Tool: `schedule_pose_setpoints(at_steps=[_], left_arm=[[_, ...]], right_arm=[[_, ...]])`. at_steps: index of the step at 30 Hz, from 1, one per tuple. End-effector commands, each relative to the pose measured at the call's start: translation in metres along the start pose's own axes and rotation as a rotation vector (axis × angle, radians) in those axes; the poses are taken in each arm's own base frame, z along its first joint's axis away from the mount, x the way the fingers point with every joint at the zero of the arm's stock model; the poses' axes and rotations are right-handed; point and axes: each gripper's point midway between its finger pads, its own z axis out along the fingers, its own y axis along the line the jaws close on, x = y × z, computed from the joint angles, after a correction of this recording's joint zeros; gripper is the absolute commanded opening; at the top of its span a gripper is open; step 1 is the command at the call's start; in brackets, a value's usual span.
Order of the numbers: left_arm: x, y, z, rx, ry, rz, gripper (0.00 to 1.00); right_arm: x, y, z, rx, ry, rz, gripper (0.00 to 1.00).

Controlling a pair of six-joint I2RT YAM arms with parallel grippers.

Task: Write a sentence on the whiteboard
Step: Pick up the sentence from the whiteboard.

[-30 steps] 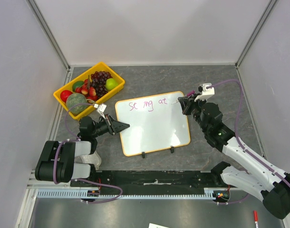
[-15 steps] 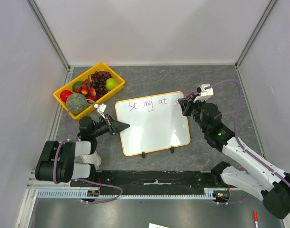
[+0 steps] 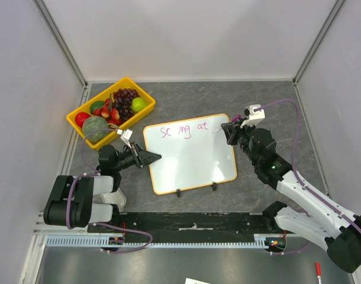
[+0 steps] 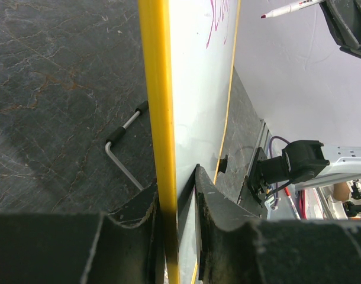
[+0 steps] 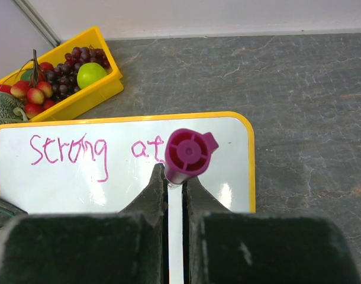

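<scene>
The whiteboard (image 3: pixel 192 157) stands propped at a slant on the table with an orange-yellow frame. My left gripper (image 3: pixel 151 157) is shut on its left edge; in the left wrist view the fingers (image 4: pixel 207 195) pinch the yellow frame (image 4: pixel 158 106). The sentence (image 5: pixel 71 151) reads "Strong at" in magenta on the top line (image 3: pixel 183 129). My right gripper (image 5: pixel 175 173) is shut on a white marker with a magenta cap end (image 5: pixel 188 155). It hovers at the board's upper right (image 3: pixel 231 131), just past "at". The marker tip (image 4: pixel 264 15) appears slightly off the board surface.
A yellow fruit tray (image 3: pixel 146 94) with grapes, apples and a melon stands at the back left, close to the board's upper left corner. Two black clip feet (image 3: pixel 196 190) sit on the board's near edge. A grey wall rings the table.
The right wrist has shifted very slightly near the end of "at". The left gripper and the whiteboard have not moved.
</scene>
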Motion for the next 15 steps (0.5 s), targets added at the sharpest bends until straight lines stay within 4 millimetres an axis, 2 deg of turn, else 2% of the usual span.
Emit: schedule_pose_setpoints(at_steps=[1,8,15], left_arm=[[-0.004,0.009,0.003,-0.023,-0.009,0.073,0.02],[-0.004,0.009,0.003,-0.022,-0.009,0.072,0.02],[-0.004,0.008,0.003,-0.021,-0.008,0.070,0.02]], right_arm=[[-0.021,0.009,-0.002,-0.041,-0.055,-0.012,0.00],[-0.021,0.029,0.001,-0.097,-0.058,-0.016,0.00],[-0.020,0.076,0.001,-0.174,-0.070,-0.026,0.00]])
